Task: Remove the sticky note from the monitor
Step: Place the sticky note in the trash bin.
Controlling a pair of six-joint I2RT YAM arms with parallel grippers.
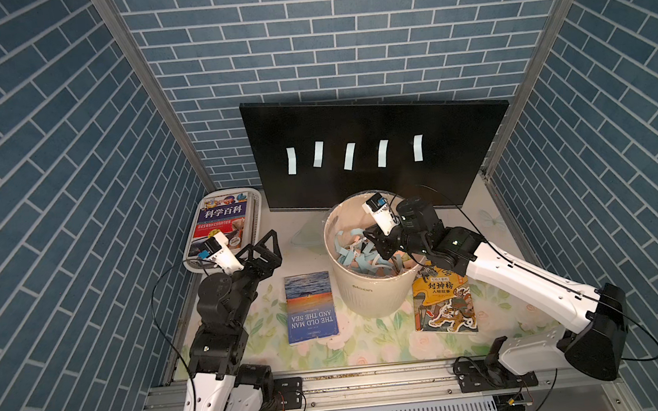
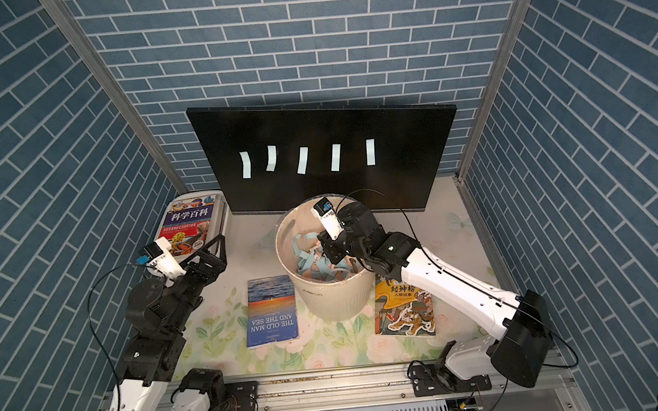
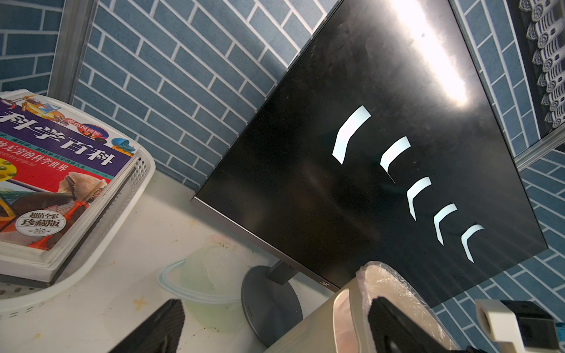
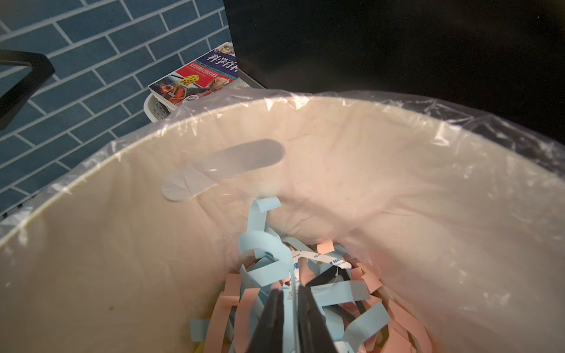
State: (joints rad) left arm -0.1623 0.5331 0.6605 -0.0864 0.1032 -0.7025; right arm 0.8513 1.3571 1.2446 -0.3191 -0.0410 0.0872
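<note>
The monitor stands tilted at the back, with several pale sticky note strips in a row on its dark screen. My right gripper reaches down inside the white bin, which holds a heap of blue and pink strips. In the right wrist view its jaws stand open by a narrow gap, and a blue sticky note stands edge-on between them. My left gripper hovers wide open and empty, left of the bin, facing the monitor.
A white basket with a thick book sits at the back left. A blue book lies left of the bin and a yellow book lies right of it, under my right arm. The monitor's round stand is behind the bin.
</note>
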